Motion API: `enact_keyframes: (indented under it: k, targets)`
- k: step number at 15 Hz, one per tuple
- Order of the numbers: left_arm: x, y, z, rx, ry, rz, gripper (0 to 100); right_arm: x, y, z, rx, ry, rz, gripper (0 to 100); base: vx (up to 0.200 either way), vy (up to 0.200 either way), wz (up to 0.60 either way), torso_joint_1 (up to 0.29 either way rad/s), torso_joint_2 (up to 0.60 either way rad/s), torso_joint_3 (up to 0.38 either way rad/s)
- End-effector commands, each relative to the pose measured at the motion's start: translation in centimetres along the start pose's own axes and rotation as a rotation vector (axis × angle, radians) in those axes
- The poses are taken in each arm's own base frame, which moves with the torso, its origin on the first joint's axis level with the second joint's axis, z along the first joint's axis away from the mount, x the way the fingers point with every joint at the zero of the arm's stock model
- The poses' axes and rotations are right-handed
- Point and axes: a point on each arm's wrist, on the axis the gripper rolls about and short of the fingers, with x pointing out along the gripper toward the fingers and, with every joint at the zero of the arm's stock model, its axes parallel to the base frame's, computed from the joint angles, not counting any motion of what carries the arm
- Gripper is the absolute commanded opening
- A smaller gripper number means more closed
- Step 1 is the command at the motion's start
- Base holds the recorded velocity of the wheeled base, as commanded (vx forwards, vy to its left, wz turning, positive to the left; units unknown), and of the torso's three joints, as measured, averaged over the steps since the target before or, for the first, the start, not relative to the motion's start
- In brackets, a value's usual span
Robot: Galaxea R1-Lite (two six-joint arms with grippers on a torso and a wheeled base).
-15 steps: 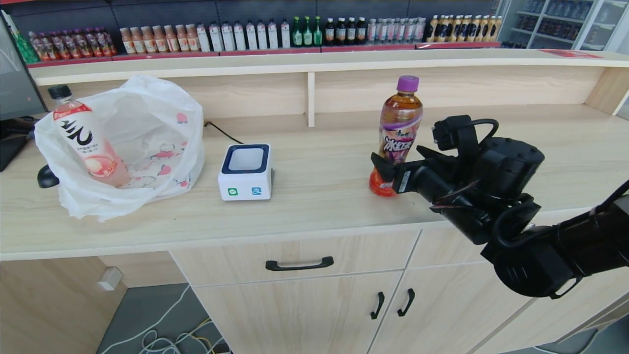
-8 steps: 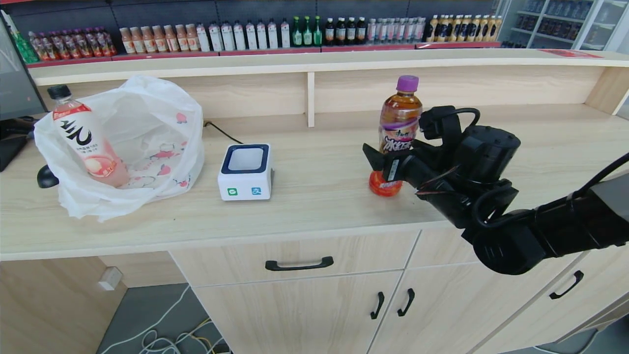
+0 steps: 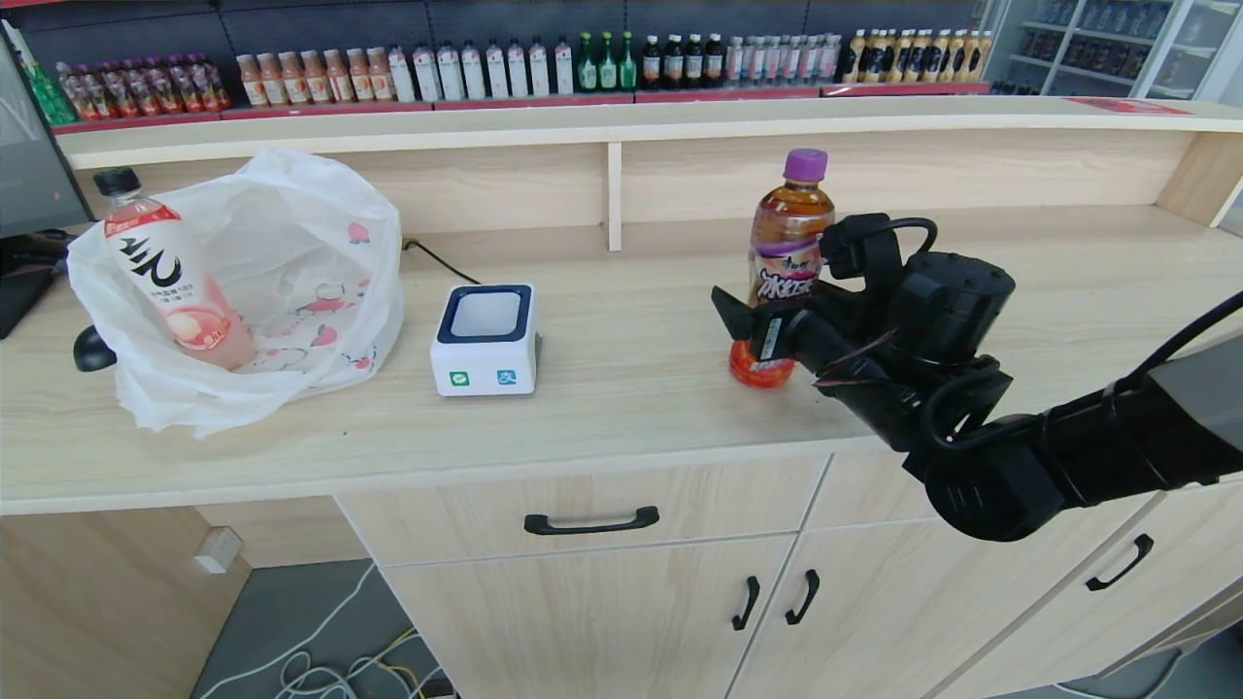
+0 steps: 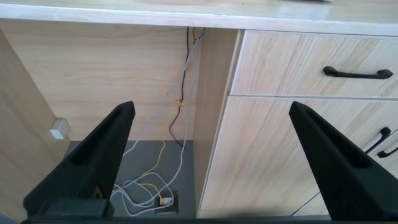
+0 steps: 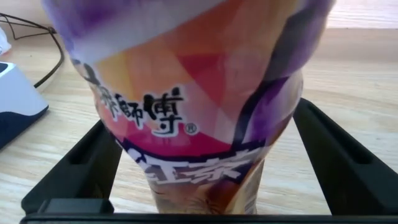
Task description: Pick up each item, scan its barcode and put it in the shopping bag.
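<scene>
From the head camera, the tea bottle (image 3: 789, 262) stands upright on the wooden counter (image 3: 621, 408), well to the right of the small white scanner (image 3: 486, 338) and far from the shopping bag (image 3: 301, 262), which already holds a pink drink bottle (image 3: 170, 277). The tea bottle has a purple cap, amber liquid at the shoulder, a purple-and-orange printed label and a red-orange base. The right gripper (image 3: 772, 313) sits level with its lower half, one finger on each side. The left wrist camera shows the left gripper (image 4: 209, 109) down in front of the cabinet doors, its fingers spread wide with nothing between them. In the right wrist camera the bottle (image 5: 199, 106) sits between the parted fingers of the right gripper (image 5: 205, 118), its label a swirl of purple, orange and white; the fingers sit just beside its sides, and the scanner (image 5: 15, 93) shows at the edge.
</scene>
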Motion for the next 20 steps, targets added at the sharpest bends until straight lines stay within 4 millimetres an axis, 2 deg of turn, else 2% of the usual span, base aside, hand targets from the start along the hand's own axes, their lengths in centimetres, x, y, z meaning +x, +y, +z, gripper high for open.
enact_keyframes:
  k: [1, 3, 4, 15, 20]
  targets:
    - [0.0, 0.0, 0.0, 0.000, -0.001, 0.000, 100, 0.0, 0.0, 0.0, -0.002, -0.002, 0.000, 100, 0.000, 0.000, 0.00, 0.000, 0.00, 0.000]
    - [0.0, 0.0, 0.0, 0.000, -0.001, 0.000, 100, 0.0, 0.0, 0.1, -0.002, -0.003, 0.000, 100, 0.000, 0.000, 0.00, 0.000, 0.00, 0.000]
    - [0.0, 0.0, 0.0, 0.000, -0.001, 0.000, 100, 0.1, 0.0, 0.1, -0.001, -0.008, -0.002, 0, 0.000, 0.000, 0.00, 0.000, 0.00, 0.000]
    - [0.0, 0.0, 0.0, -0.002, -0.001, 0.000, 100, -0.6, -0.2, 2.1, 0.007, -0.054, 0.012, 0, 0.000, 0.000, 0.00, 0.000, 0.00, 0.000]
    - [0.0, 0.0, 0.0, -0.002, -0.001, 0.000, 100, -2.4, -0.3, 4.0, 0.005, -0.083, 0.016, 0, 0.000, 0.000, 0.00, 0.000, 0.00, 0.000]
